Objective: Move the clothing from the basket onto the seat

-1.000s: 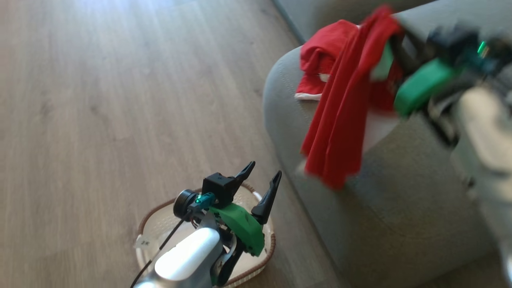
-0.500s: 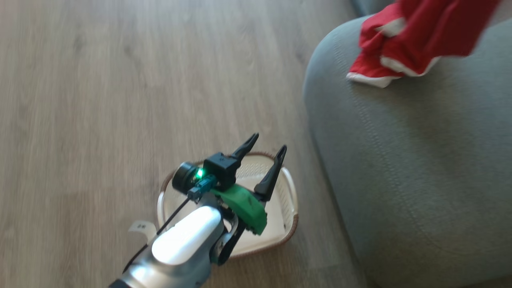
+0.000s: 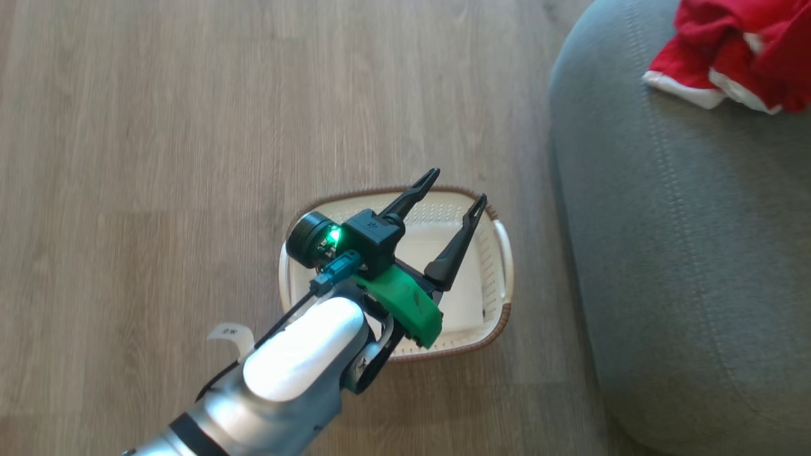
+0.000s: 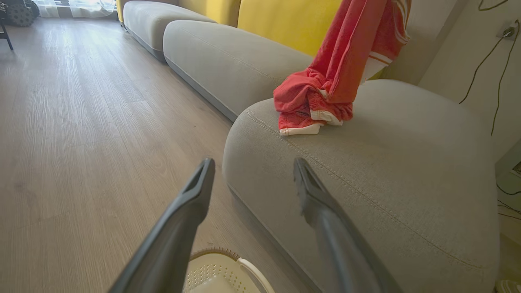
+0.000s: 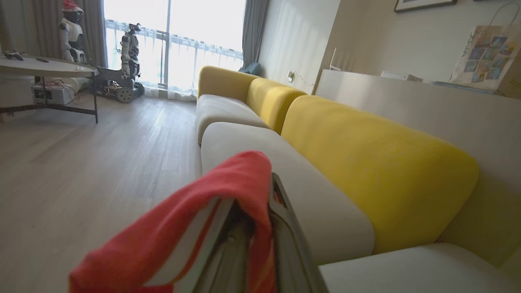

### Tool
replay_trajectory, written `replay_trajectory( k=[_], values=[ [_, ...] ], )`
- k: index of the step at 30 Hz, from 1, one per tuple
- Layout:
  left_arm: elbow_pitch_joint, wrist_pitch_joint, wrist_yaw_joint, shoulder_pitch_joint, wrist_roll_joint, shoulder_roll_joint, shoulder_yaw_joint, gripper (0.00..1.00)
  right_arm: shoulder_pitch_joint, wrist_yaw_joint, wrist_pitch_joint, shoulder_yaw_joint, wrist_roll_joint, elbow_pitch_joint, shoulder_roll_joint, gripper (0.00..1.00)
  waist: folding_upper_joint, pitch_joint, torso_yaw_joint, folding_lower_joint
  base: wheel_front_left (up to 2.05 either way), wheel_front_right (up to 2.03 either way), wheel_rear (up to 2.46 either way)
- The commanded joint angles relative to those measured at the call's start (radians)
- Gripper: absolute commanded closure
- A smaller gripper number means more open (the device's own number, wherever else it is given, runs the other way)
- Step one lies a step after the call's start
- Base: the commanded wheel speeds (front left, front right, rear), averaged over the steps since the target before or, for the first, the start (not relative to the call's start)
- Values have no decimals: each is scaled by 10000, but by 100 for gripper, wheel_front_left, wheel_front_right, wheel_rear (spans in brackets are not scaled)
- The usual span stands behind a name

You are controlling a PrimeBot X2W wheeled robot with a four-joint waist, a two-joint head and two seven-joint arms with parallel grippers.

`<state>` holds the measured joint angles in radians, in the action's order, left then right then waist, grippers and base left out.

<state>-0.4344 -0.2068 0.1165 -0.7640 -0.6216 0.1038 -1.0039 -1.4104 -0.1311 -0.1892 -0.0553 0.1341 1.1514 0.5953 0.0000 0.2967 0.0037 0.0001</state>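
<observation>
Clothing (image 3: 728,50) in head view: red with white trim, crumpled on top of the seat (image 3: 684,253), at the upper right corner.
Basket (image 3: 504,253) in head view: it stands on the wooden floor (image 3: 127,158), just beside the seat, and its white bottom shows.
Left pincer (image 3: 458,184) in head view: above the basket, fingers spread wide, nothing between them.
Clothing (image 4: 305,106) in left wrist view: one piece is heaped on the seat near its rounded edge. A second piece hangs down from beyond the top edge, and its lower end meets the heap.
Left pincer (image 4: 253,162) in left wrist view: two dark fingers stand well apart and point toward the front of the seat. A part of the basket rim is at the bottom edge.
Right pincer (image 5: 264,195) in right wrist view: pressed together and pinching the clothing. Red fabric with white stripes is draped over the fingers and falls to the lower left.
Sofa (image 5: 366,162) in right wrist view: yellow back cushions above pale seats, running away toward a bright window.
</observation>
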Motion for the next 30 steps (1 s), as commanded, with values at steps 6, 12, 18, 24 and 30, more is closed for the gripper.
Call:
replay_trajectory(
  k=[6, 12, 18, 24, 30],
  values=[
    [638, 228, 167, -513, 228, 407, 107, 0, 1285, 4, -566, 977, -662, 697, -338, 100, 0, 724, 311, -1, 0, 0, 0],
    [877, 417, 273, -539, 304, 671, 42, 0, 2319, 4, -682, 1524, -1390, 983, -792, 100, 0, 1035, 198, -1, 0, 0, 0],
    [1028, 518, 353, -546, 327, 851, 24, 0, 2929, 4, -710, 1897, -1970, 1050, -1265, 100, 0, 1121, 4, -1, 0, 0, 0],
    [1101, 574, 402, -459, 246, 1030, 32, 0, 3421, 4, -722, 2217, -2467, 959, -1872, 0, 0, 976, -260, -1, 0, 0, 0],
    [1074, 503, 457, -313, 113, 1106, 90, 0, 3968, 4, -724, 2516, -2119, 305, -2137, 0, 0, 654, -478, -1, 0, 0, 0]
  ],
)
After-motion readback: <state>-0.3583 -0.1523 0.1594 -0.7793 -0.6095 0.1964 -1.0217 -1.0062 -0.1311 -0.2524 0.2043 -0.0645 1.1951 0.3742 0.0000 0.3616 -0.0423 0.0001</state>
